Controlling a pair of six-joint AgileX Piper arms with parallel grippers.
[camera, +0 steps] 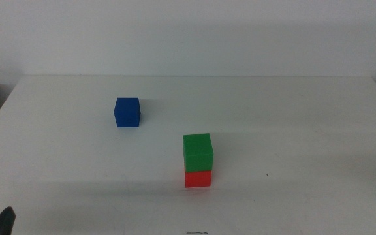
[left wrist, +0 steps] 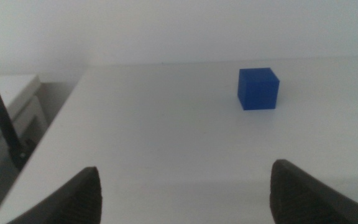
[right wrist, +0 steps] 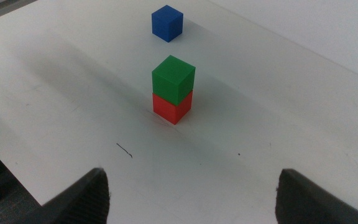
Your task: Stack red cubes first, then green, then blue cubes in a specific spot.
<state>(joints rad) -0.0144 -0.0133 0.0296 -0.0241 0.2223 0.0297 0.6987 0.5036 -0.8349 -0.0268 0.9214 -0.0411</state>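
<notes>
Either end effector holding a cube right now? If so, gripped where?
Nothing held. Left end effector and right end effector are both open and empty; the blue cube sits alone, green cube on red cube.

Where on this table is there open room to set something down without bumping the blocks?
Bare tabletop lies right of the green block stacked on the red block. More lies left of the blue block. The gap between blue block and stack is tightest. The left gripper and right gripper wait open at the near edge.
</notes>
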